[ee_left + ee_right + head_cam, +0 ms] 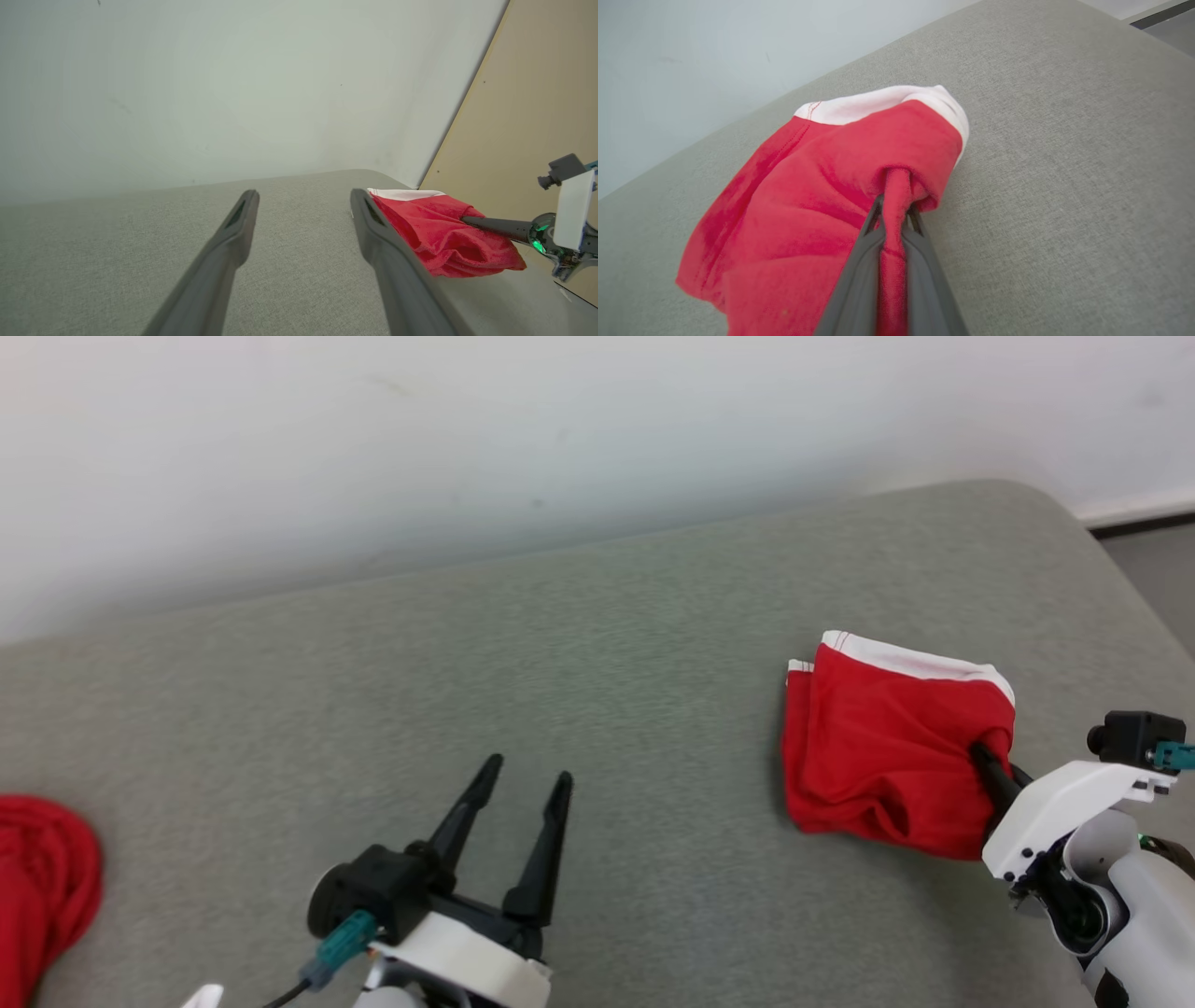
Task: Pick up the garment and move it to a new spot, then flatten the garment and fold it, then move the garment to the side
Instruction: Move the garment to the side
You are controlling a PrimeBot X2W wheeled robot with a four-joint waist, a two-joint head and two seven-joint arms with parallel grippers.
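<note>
A grey, cloth-covered table (pixel 560 644) with a rounded far corner stands against a plain pale wall (pixel 467 448). The red garment (pixel 887 747) with its white band lies folded near the table's right end. There the right tool (pixel 895 210) pinches a fold of it. The left tool (pixel 527 773) hovers spread over bare fabric, well apart. Another red cloth (pixel 37 877) lies at the left edge.

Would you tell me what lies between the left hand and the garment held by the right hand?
Bare grey surface separates the left hand and the garment, as the head view shows.
</note>
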